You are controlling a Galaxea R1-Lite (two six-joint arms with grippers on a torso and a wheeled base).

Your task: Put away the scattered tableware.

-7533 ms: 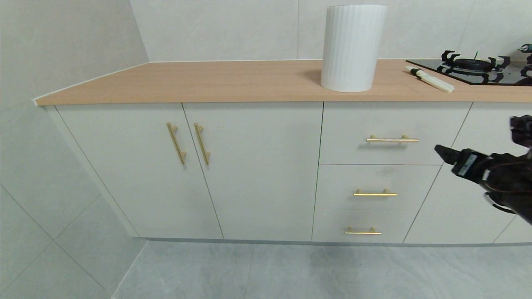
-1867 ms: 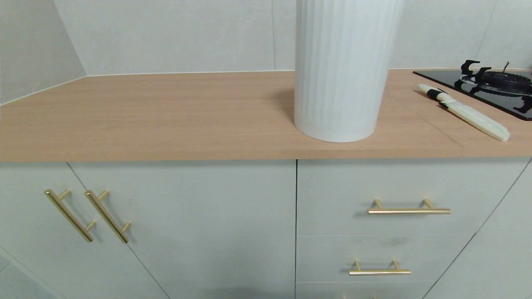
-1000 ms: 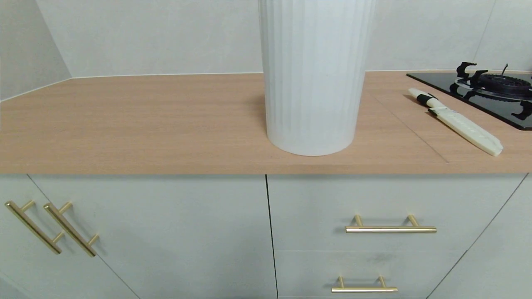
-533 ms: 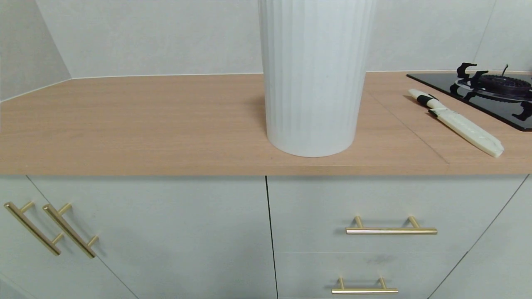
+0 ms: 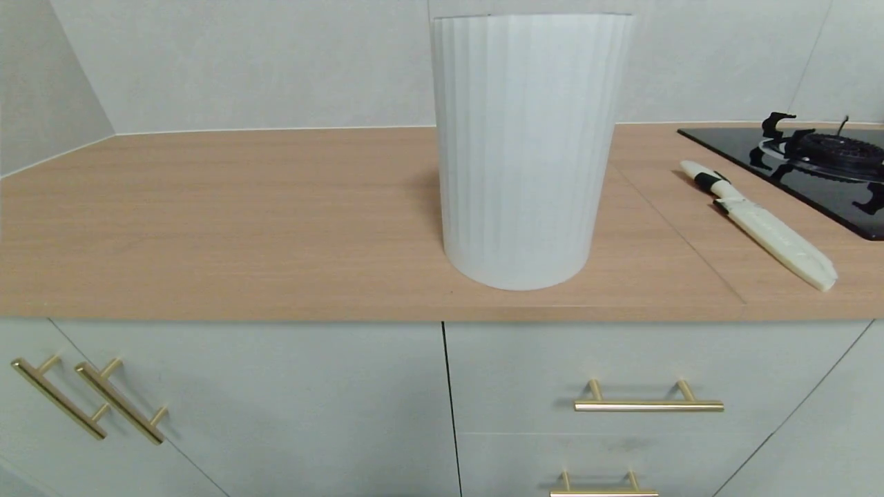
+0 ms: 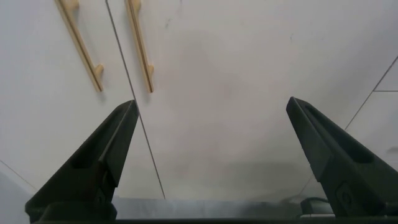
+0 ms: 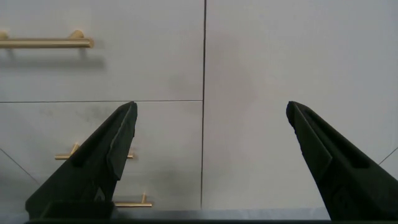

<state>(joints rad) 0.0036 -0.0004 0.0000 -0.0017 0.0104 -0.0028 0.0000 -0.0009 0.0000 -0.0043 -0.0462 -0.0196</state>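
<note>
A cream-coloured knife (image 5: 760, 226) with a black band on its handle lies on the wooden countertop (image 5: 228, 221), to the right of a tall white ribbed container (image 5: 525, 148) standing near the front edge. My left gripper (image 6: 211, 109) is open and faces the white cabinet doors with two gold handles (image 6: 140, 46). My right gripper (image 7: 211, 112) is open too, facing the drawer fronts and their gold handles (image 7: 46, 42). Nothing lies between either pair of fingers.
A black glass hob with a cast-iron burner (image 5: 822, 152) sits at the far right of the counter. Below are cabinet doors (image 5: 90, 407) on the left and drawers with gold bar handles (image 5: 649, 404) on the right. Tiled walls close the back and left.
The head view has shifted: it came closer to the counter over the earlier frames and in the last half second rose, so the container's top rim now shows. The things themselves stayed put.
</note>
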